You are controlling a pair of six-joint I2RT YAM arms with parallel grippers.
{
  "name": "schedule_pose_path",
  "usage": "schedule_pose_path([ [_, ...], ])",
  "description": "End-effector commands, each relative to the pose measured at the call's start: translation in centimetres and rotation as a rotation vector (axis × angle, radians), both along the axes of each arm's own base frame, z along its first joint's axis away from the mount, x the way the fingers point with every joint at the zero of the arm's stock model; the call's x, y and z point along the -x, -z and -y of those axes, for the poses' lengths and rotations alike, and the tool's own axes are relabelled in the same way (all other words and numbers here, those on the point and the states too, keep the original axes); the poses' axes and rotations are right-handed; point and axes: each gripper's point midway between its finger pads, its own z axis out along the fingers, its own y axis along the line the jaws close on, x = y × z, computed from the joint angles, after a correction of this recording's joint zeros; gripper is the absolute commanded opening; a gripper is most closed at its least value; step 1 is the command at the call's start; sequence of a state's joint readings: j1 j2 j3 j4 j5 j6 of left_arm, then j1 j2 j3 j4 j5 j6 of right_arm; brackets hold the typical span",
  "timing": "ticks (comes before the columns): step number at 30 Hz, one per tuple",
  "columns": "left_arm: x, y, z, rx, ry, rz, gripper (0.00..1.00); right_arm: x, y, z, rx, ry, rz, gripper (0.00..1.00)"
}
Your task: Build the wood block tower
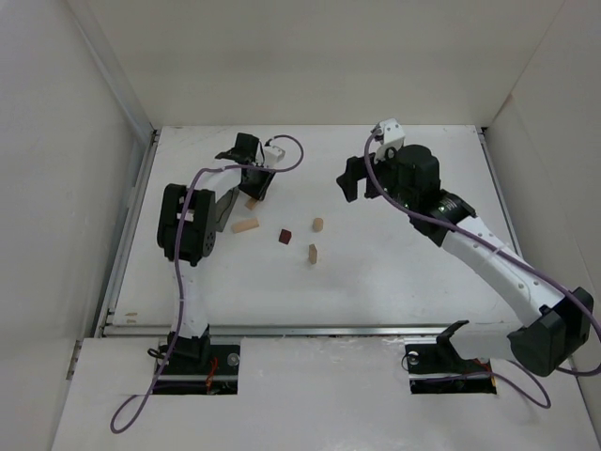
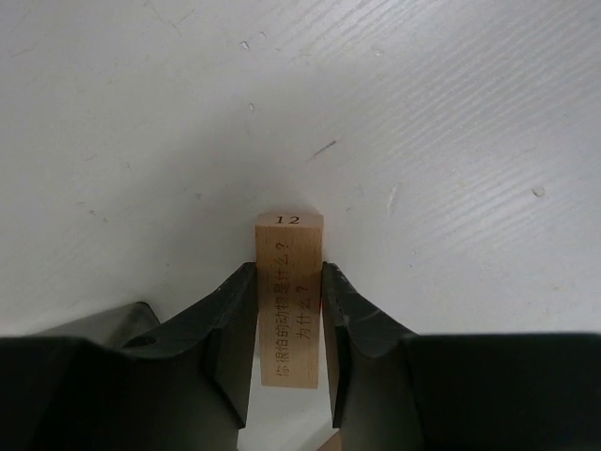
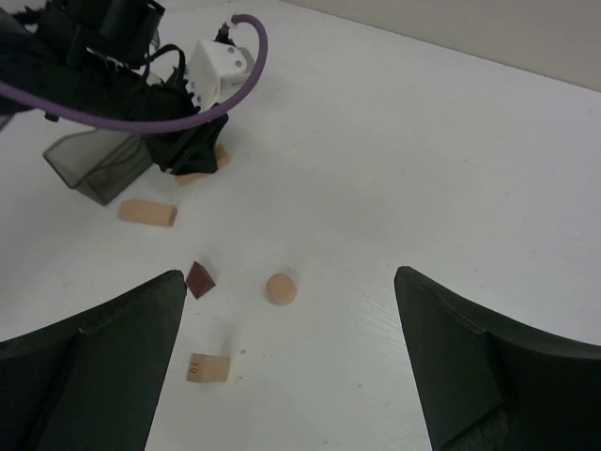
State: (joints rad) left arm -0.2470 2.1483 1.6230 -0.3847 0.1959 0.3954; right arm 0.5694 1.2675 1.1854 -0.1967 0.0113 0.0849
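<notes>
My left gripper (image 2: 289, 274) is shut on a pale wood block (image 2: 289, 242) marked 12, both fingers pressed against its sides, low over the table at the back left (image 1: 254, 191). Loose blocks lie in the middle of the table. A pale flat plank (image 1: 245, 225) (image 3: 147, 213) is the nearest to the left gripper. To its right come a dark red-brown cube (image 1: 285, 236) (image 3: 199, 278), a pale round block (image 1: 318, 225) (image 3: 281, 288) and a pale short block (image 1: 313, 253) (image 3: 208, 368). My right gripper (image 1: 348, 180) (image 3: 289, 278) hangs wide open above them, holding nothing.
A dark grey see-through tray (image 3: 96, 167) sits beside the left arm. White walls (image 1: 84, 188) close in the table on the left, back and right. A metal rail (image 1: 329, 330) runs along the near edge.
</notes>
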Motion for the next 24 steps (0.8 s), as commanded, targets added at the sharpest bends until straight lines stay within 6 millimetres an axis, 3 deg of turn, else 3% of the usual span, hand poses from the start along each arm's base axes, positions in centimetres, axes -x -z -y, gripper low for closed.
schedule_pose_path([
  [1, 0.0, -7.6, 1.5, 0.070, 0.062, 0.132, 0.00, -1.2, -4.1, 0.3, -0.186, 0.067, 0.002, 0.97],
  [3, 0.6, -10.8, 3.5, 0.095, 0.140, 0.209, 0.00, -1.3, -4.0, 0.1, -0.250, 0.070, -0.052, 0.94],
  [4, 0.7, -12.8, 4.3, 0.100, 0.193, 0.265, 0.00, -1.7, -5.0, 0.6, -0.282, 0.080, -0.046, 0.94],
  [5, 1.9, -15.7, 5.5, 0.120, 0.248, 0.324, 0.00, -2.1, -4.4, 0.6, -0.293, 0.089, -0.083, 0.93],
  [6, 2.8, -17.4, 6.7, 0.151, 0.307, 0.358, 0.00, -2.1, -4.0, 0.5, -0.331, 0.096, -0.137, 0.93],
  [7, 3.9, -17.8, 7.3, 0.161, 0.352, 0.366, 0.00, -2.7, -4.7, 0.9, -0.355, 0.105, -0.147, 0.90],
  [8, 4.8, -20.5, 7.8, 0.171, 0.402, 0.431, 0.00, -2.9, -4.4, 0.8, -0.363, 0.094, -0.175, 0.86],
  [9, 5.9, -21.0, 8.9, 0.186, 0.445, 0.439, 0.00, -3.0, -3.3, -0.3, -0.366, 0.041, -0.235, 0.79],
  [11, 7.7, -22.0, 10.1, 0.213, 0.502, 0.426, 0.00, -3.3, -3.4, -1.0, -0.390, -0.012, -0.284, 0.74],
  [12, 8.5, -22.3, 11.0, 0.227, 0.531, 0.416, 0.00, -3.6, -2.2, -2.0, -0.392, -0.045, -0.332, 0.73],
  [16, 10.6, -23.2, 13.3, 0.277, 0.599, 0.387, 0.00, -2.7, -1.2, -5.0, -0.469, -0.201, -0.469, 0.64],
  [17, 11.0, -23.4, 13.8, 0.279, 0.611, 0.384, 0.00, -2.8, -1.8, -5.6, -0.491, -0.234, -0.452, 0.61],
  [20, 11.6, -23.3, 14.6, 0.275, 0.629, 0.383, 0.00, -2.3, -2.3, -6.4, -0.552, -0.300, -0.457, 0.58],
  [21, 11.6, -23.3, 14.6, 0.280, 0.621, 0.378, 0.00, -2.3, -1.7, -6.4, -0.551, -0.298, -0.463, 0.58],
  [24, 11.7, -23.7, 14.9, 0.277, 0.626, 0.388, 0.00, -2.2, -2.3, -6.1, -0.561, -0.280, -0.441, 0.58],
])
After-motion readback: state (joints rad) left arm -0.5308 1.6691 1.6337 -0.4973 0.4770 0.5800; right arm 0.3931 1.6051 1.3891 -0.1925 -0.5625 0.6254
